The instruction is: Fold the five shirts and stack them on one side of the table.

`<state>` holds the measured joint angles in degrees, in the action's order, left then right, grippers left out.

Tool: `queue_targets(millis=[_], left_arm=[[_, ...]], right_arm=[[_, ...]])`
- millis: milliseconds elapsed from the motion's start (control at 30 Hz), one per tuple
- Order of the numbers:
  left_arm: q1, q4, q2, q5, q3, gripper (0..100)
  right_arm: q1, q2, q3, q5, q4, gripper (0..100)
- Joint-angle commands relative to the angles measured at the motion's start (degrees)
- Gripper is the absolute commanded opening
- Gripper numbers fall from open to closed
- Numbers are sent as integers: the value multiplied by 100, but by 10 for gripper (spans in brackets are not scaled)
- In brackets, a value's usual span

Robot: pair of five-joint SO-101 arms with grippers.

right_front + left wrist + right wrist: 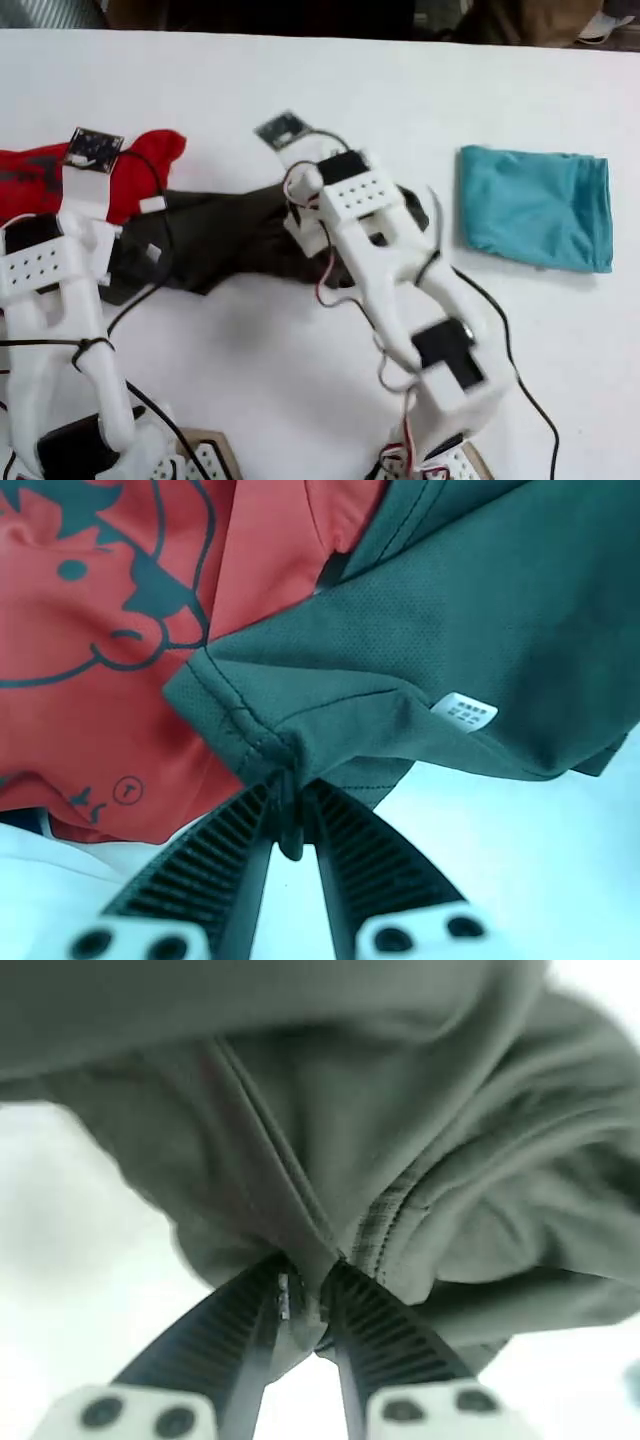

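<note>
**While I've got both ends pinched**

Since a fold needs two corners held, my left gripper is clamped on the hem of the dark shirt. My right gripper is clenched on a bunched bit of it too, so the cloth stretches between them mid-worktop. The red shirt lies touching under the left end and I reckon it could get dragged along. The folded teal shirt sits well apart on my right, probably the stack's start.
</note>
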<state>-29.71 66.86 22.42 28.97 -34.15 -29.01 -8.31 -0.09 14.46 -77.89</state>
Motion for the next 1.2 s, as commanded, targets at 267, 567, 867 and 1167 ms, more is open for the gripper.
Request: queue_targets(millis=[267,567,867,1167], left_arm=[[-18,-18,105,308,22,27],[-26,53,105,325,22,27],[-44,44,97,325,22,27],[-53,35,97,325,40,27]], right_arm=[[251,602,897,923,347,22],[-356,488,1503,897,391,46],[-884,2035,2303,897,198,66],[-479,2422,2620,897,242,159]])
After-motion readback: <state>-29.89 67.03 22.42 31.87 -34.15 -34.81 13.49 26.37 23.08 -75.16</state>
